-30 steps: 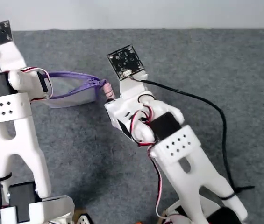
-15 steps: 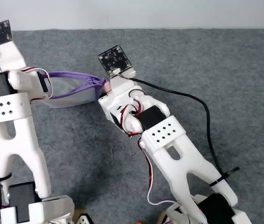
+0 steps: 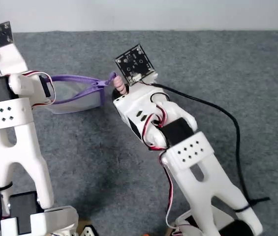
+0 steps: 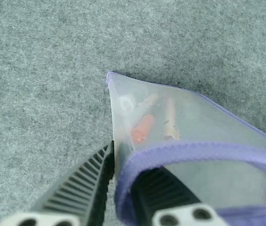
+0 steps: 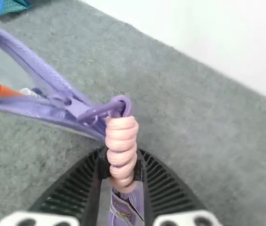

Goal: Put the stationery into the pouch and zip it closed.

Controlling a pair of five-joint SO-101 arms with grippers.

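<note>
Right gripper (image 5: 121, 162): you are pinching the pink coiled pull (image 5: 121, 141) between both ribbed fingers, the jaws nearly together with only the cord between them. Slider (image 5: 83, 110): it is hanging just beyond the pull, joined to it by a purple loop, and two purple tracks (image 5: 24, 56) are spreading apart from it toward the other arm, so the mouth is judged to be lying open along that stretch. Pouch (image 3: 75, 101): translucent with purple trim, it is stretching between your two grippers, its long axis running straight along the line from one to the other. Whichever way the zip has to run, the pull will need to travel along that line. Contents: an orange piece (image 4: 142, 129), a cream pen-like stick (image 4: 170, 122) and a small white piece (image 4: 125, 103) are lying inside at the corner near the left arm, so the loading step looks done and the zipping not yet finished. Left gripper (image 4: 123, 165): you are clamping the pouch's far end, fingers close together on its wall and purple rim, anchoring it against the pull. The right arm is at the slider; the left is well apart from it. Table (image 3: 227, 73): grey carpet is lying under everything.
</note>
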